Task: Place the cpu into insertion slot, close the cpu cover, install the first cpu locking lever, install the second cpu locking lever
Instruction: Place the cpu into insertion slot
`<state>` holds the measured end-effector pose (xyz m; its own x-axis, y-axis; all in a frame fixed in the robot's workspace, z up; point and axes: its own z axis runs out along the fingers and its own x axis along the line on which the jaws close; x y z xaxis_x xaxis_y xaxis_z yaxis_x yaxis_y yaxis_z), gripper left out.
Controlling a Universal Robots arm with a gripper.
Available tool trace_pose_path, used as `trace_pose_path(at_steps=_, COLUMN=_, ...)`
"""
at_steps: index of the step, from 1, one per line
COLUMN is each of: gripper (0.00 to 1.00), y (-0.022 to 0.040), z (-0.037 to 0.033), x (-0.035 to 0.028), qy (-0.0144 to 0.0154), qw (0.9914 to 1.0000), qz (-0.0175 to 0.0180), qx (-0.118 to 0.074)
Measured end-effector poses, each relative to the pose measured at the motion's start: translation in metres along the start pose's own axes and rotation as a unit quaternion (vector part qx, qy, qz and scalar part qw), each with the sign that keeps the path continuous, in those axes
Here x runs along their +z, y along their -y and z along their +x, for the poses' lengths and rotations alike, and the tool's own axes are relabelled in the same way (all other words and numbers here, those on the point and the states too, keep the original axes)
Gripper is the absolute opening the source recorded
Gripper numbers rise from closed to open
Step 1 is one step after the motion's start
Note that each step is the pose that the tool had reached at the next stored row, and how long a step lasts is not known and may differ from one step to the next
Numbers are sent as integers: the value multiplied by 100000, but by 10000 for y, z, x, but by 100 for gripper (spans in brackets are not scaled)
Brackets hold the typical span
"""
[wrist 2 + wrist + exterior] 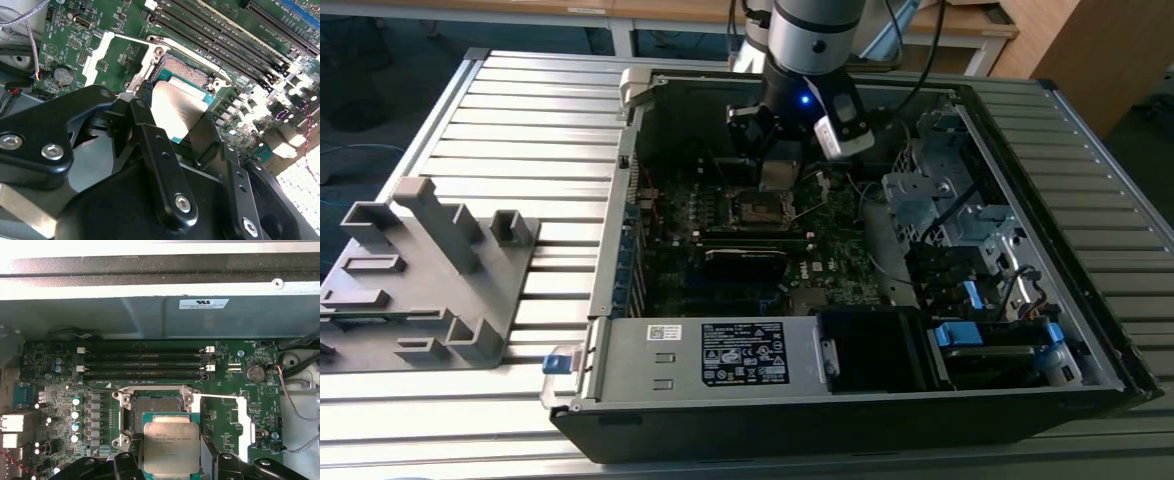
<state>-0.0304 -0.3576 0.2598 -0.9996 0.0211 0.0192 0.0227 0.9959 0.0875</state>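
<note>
1. the fingers [145, 125] of the gripper [171, 452] were closed on two opposite edges of the cpu [171, 440], which seemed to be held just above the board
2. just beyond the cpu, the insertion slot [152, 407] lay bare with its contact field showing, so the cpu was not yet seated
3. the cpu cover [225, 398] stood swung open beside the slot
4. by this reading all four steps were left: seating the cpu, closing the cover, and fastening both locking levers
</note>
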Motion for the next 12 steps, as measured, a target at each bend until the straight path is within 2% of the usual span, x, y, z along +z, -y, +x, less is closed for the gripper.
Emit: trace_pose_path(at_steps=12, gripper=54, y=4, z=-1, x=52, qy=1, qw=100000, qz=-6, qx=0)
